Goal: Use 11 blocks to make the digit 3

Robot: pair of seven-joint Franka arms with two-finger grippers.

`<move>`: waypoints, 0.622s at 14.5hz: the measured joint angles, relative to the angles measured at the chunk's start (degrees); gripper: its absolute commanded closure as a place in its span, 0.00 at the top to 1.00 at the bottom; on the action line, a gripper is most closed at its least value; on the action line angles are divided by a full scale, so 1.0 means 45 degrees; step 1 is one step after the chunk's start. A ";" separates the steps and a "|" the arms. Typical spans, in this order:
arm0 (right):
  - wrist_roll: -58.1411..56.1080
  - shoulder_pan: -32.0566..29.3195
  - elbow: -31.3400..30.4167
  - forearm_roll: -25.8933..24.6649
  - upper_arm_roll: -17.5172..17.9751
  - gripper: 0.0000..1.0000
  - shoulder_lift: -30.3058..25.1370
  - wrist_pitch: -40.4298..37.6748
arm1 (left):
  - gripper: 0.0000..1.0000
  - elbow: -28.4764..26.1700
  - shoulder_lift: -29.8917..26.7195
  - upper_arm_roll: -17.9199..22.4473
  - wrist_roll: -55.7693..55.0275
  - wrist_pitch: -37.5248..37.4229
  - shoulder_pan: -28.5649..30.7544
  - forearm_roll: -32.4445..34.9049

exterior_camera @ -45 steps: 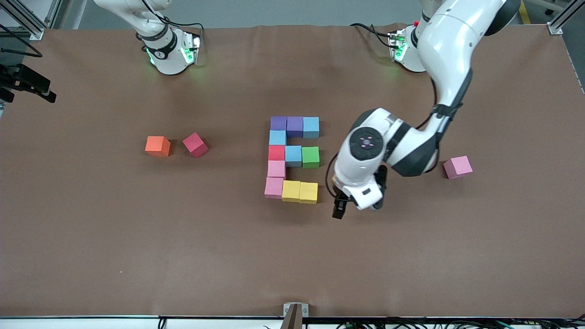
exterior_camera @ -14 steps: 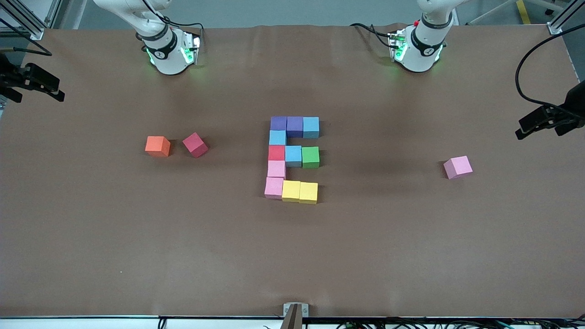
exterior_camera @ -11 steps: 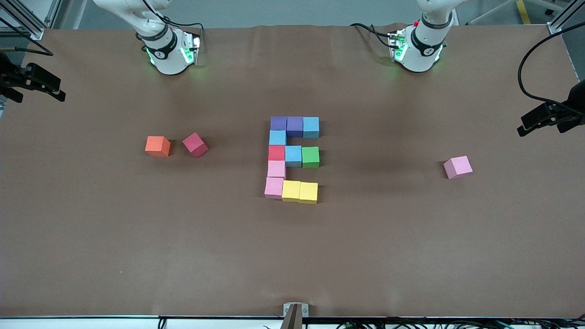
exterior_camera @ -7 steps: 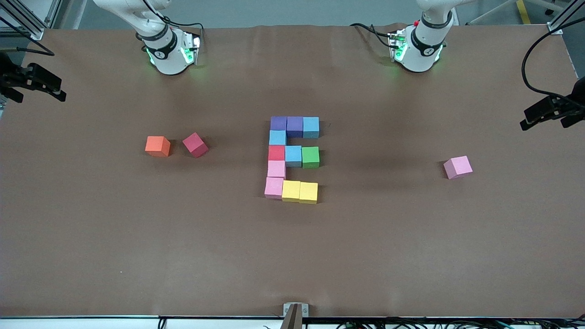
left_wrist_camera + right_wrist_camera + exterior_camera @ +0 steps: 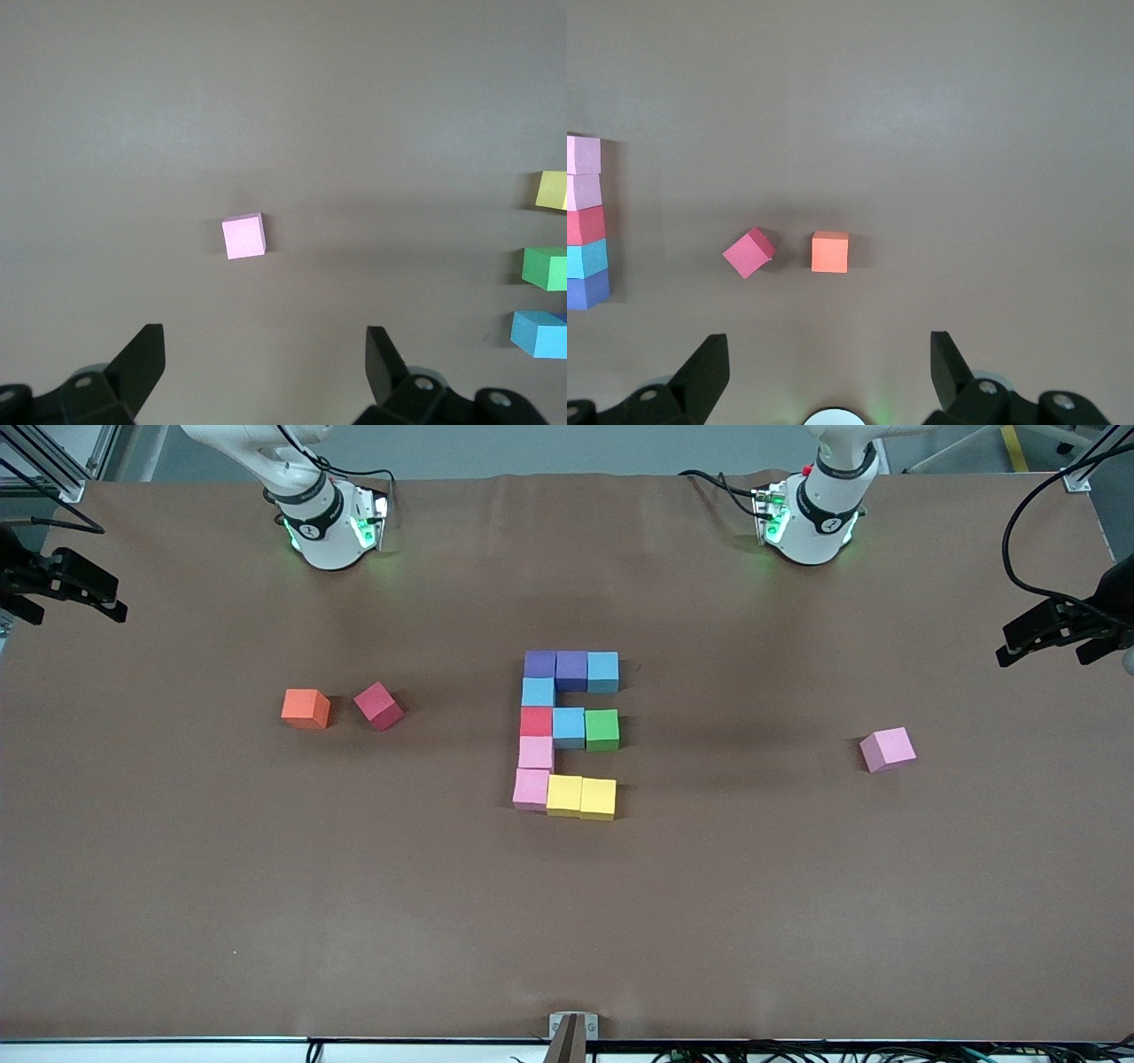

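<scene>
With my left gripper [image 5: 266,372] and right gripper [image 5: 829,370] spread empty, any return could nudge the finished figure [image 5: 567,733] crooked.

The block figure [image 5: 567,733] stood mid-bench [image 5: 567,921], with open bench all round it. An orange cube [image 5: 306,708] and a crimson cube [image 5: 378,706] sat toward the right arm's end, and a lone pink cube [image 5: 887,749] toward the left arm's end.

The left end effector [image 5: 265,376] hangs high over the brown desk [image 5: 283,106], fingers [image 5: 142,359] wide apart and empty. A lone pink cube [image 5: 244,236] lies ahead of it, between the fingers' lines. Well off to one side sit a yellow cube [image 5: 551,189], a green cube [image 5: 545,267] and a blue cube [image 5: 540,333].
</scene>
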 measured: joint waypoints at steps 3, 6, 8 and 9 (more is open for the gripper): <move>0.0000 0.0000 0.0000 0.0005 -0.0003 1.00 0.0000 0.0194 | 1.00 0.0049 0.0000 0.0449 0.0000 0.0001 -0.0438 0.0000; 0.0000 0.0005 0.0000 0.0036 0.0001 1.00 0.0001 0.0386 | 1.00 0.0245 -0.0001 0.0982 0.0000 0.0001 -0.0963 0.0000; 0.0000 0.0005 -0.0001 0.0133 0.0001 1.00 0.0001 0.0484 | 1.00 0.0287 -0.0001 0.1477 0.0000 0.0001 -0.1420 0.0000; 0.0000 0.0004 -0.0001 0.0145 -0.0001 1.00 0.0001 0.0529 | 1.00 0.0297 -0.0001 0.1651 0.0000 0.0001 -0.1593 0.0000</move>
